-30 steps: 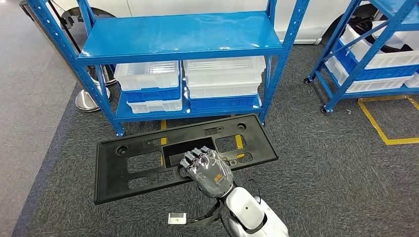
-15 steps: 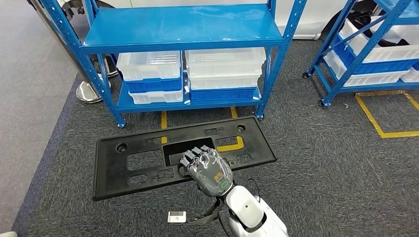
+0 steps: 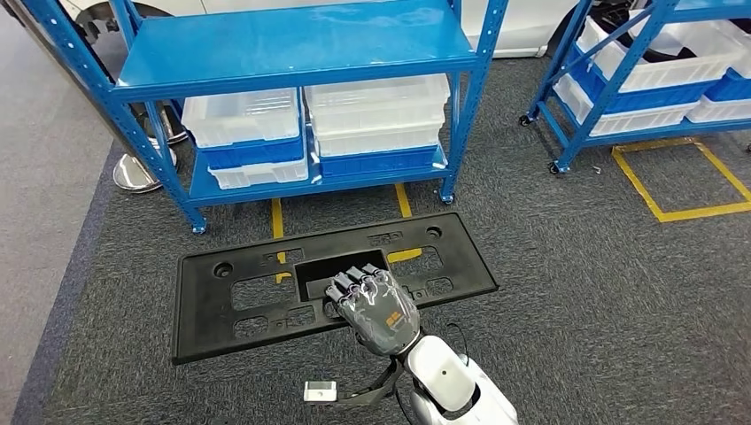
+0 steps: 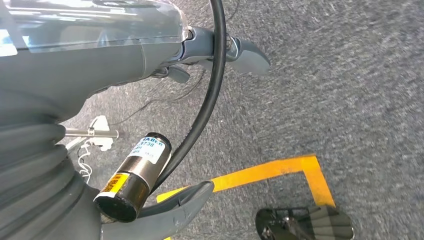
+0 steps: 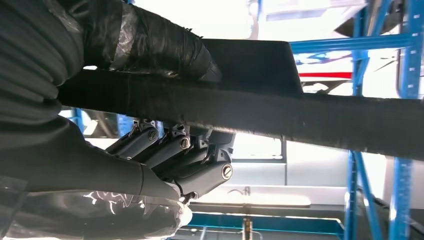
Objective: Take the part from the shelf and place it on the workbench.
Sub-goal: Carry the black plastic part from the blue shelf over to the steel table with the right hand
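The right hand point(image 3: 372, 305) grips the part point(image 3: 221, 301), a long black panel with cut-outs, at its near edge and holds it level above the carpet, clear of the shelf point(image 3: 292, 53). Since a second ago the whole scene has slid: the shelf and its bins point(image 3: 239, 119) sit further left, so the camera moved. The left hand point(image 4: 220, 50) is open.

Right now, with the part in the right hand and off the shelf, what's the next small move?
Probably keep turning away from the blue shelf to find the workbench, carrying the black part level. The right hand grips its near edge, thumb on one face and fingers on the other, and no workbench is in view.
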Available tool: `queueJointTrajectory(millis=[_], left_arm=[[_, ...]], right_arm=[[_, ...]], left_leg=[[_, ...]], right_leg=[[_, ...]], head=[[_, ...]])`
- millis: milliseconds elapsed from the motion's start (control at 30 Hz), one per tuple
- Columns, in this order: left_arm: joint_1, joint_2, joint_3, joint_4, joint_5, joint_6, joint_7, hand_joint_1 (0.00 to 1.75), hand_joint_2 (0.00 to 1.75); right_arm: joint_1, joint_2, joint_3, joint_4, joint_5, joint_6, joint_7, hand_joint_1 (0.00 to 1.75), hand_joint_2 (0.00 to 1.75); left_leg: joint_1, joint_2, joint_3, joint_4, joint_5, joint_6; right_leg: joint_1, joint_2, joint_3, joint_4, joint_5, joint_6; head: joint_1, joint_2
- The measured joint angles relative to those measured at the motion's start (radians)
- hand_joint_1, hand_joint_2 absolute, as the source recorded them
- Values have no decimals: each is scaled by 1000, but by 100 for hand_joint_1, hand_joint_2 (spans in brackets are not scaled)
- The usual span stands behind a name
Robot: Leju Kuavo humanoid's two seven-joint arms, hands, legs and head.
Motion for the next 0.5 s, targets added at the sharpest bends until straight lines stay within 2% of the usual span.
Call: queueJointTrajectory(millis=[67,133,167,200,233,267,300,333,400,433,467,500], left_arm=[[-1,0,0,0,-1,1,-1,0,175],[1,0,0,0,-2,2,-2,0,175],[2,0,0,0,-2,2,-2,0,175],[4,0,0,0,-2,2,-2,0,175],[5,0,0,0,-2,2,-2,0,175],[5,0,0,0,-2,2,-2,0,175],[5,0,0,0,-2,2,-2,0,175],[5,0,1,0,-2,2,-2,0,175],[5,0,3,0,-2,1,-2,0,175],[5,0,4,0,-3,1,-2,0,175],[4,0,5,0,-4,2,-1,0,175],[4,0,6,0,-6,2,-1,0,175]], right_arm=[[-1,0,0,0,0,0,0,166,175],[-1,0,0,0,0,1,0,166,175],[0,0,0,0,0,1,0,166,175],[1,0,0,0,0,1,0,166,175],[2,0,0,1,0,1,0,166,175],[2,0,0,1,0,1,0,166,175],[2,0,0,0,0,1,0,166,175],[2,0,0,0,0,1,0,166,175],[0,0,0,0,0,1,0,166,175],[0,0,-1,0,1,1,1,166,175],[0,0,-2,-1,2,1,2,166,175],[1,-1,-3,-1,3,1,3,166,175]], left_leg=[[2,-29,-24,58,-43,-8],[4,-59,-81,188,-108,-13],[4,-64,-108,247,-126,-14],[4,-65,-120,273,-125,-15],[5,-66,-116,264,-106,-15],[6,-70,-94,217,-72,-15],[8,-86,-64,152,-38,-14],[10,-110,-39,97,-18,-13],[13,-149,-12,32,-7,-11],[12,-153,-10,27,-9,-8],[12,-143,-9,21,-7,-4],[13,-131,-9,17,-3,2]], right_leg=[[-7,15,2,-10,9,-12],[-8,33,-2,-9,12,-16],[-8,44,-5,-6,12,-17],[-8,57,-7,-2,12,-17],[-8,70,-9,2,12,-16],[-9,83,-11,7,11,-15],[-10,95,-13,12,10,-13],[-10,106,-17,17,9,-10],[-11,128,-31,27,11,1],[-12,138,-38,29,15,8],[-13,151,-44,29,19,15],[-13,149,-47,31,19,21]], head=[[0,0],[-1,0],[-1,0],[-1,0],[-1,0],[-1,0],[-1,0],[-1,0],[-1,0],[-1,0],[-1,0],[-1,0]])
